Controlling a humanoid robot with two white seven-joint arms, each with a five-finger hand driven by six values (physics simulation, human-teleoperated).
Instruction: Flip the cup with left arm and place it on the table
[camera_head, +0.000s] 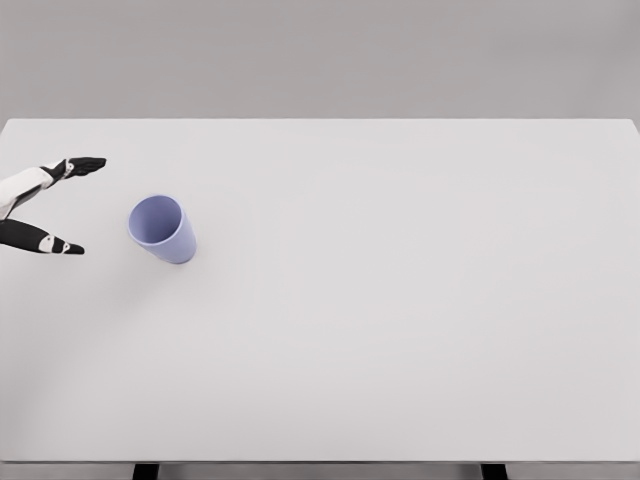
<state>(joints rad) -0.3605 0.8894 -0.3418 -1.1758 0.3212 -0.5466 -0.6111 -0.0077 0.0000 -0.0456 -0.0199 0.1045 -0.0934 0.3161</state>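
Lilac cup (162, 228) just right of spread left hand (45, 205) fingers, untouched.

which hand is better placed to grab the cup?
Left. The left hand is open just left of the cup, fingers spread toward it, not yet touching. The cup stands upright at the table's left. The right arm is out of view.

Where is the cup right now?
In the head view, the cup stands upright on the table's left part, just right of the open left hand, untouched.
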